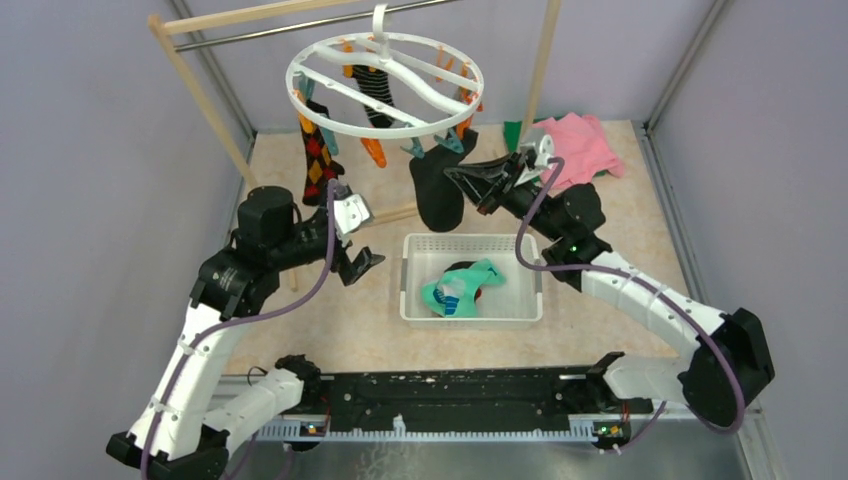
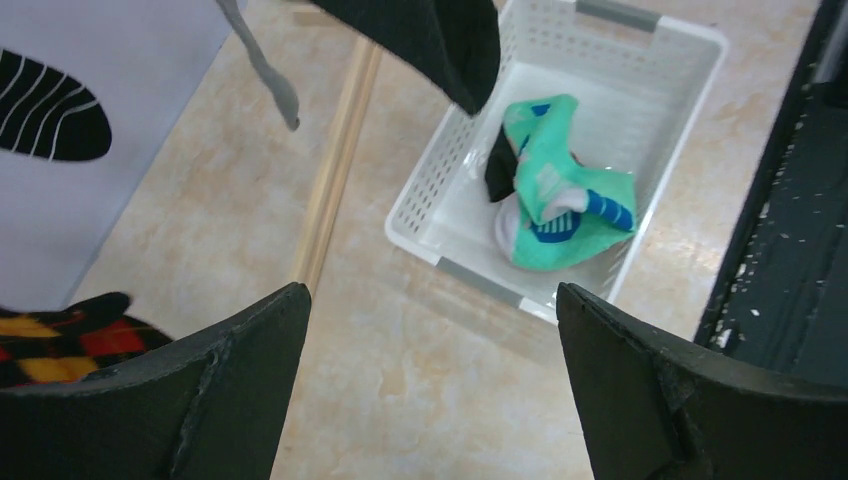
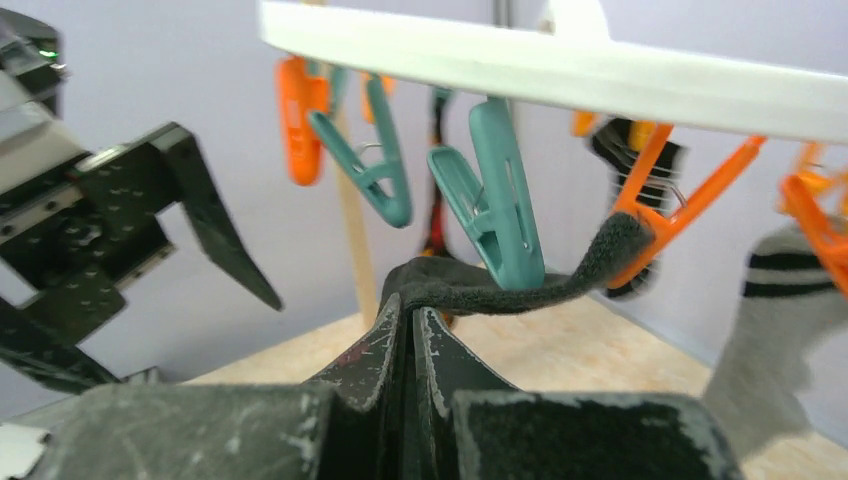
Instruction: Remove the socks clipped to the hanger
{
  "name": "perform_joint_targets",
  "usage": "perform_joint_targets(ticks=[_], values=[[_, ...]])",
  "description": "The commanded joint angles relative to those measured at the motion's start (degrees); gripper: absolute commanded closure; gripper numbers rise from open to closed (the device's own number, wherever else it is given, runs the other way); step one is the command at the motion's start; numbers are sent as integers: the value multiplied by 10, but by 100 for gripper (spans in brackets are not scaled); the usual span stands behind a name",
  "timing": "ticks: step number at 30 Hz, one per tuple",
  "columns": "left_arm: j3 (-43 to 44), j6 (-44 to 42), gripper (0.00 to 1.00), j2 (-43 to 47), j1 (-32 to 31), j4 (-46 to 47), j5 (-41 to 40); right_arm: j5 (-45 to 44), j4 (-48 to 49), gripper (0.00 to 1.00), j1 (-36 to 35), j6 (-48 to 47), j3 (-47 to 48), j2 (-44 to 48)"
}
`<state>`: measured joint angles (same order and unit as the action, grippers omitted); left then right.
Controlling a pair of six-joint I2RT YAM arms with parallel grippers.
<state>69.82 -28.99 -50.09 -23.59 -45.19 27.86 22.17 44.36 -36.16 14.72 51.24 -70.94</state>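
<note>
The white ring hanger (image 1: 385,85) hangs from the rack with orange and teal clips. An argyle sock (image 1: 318,155) and a black-white striped sock (image 1: 376,98) hang from it. A black sock (image 1: 438,192) hangs from a teal clip (image 3: 495,215), and an orange clip (image 3: 655,215) holds its cuff's far end. My right gripper (image 3: 410,305) is shut on that cuff (image 3: 470,290) just below the teal clip; it also shows in the top view (image 1: 455,175). My left gripper (image 1: 362,265) is open and empty above the floor, left of the basket, and shows in its wrist view (image 2: 430,300).
A white slotted basket (image 1: 415,300) in the middle holds a teal sock (image 1: 462,290) over dark ones. Pink (image 1: 580,145) and green (image 1: 513,133) cloths lie at the back right. Wooden rack posts (image 1: 200,95) stand around the hanger. A grey striped sock (image 3: 770,340) hangs at right.
</note>
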Motion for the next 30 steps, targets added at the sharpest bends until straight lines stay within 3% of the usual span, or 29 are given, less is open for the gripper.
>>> perform_joint_targets(ticks=[1,10,24,30], values=[[37,32,1,-11,1,-18,97,-32,-61,100,-49,4,8,38],[65,82,1,-37,1,-12,163,-83,-115,100,-155,3,33,42],[42,96,2,-60,2,44,148,-62,-85,100,-167,79,52,22],[37,112,6,-64,1,49,177,-37,-74,100,-167,101,51,17]])
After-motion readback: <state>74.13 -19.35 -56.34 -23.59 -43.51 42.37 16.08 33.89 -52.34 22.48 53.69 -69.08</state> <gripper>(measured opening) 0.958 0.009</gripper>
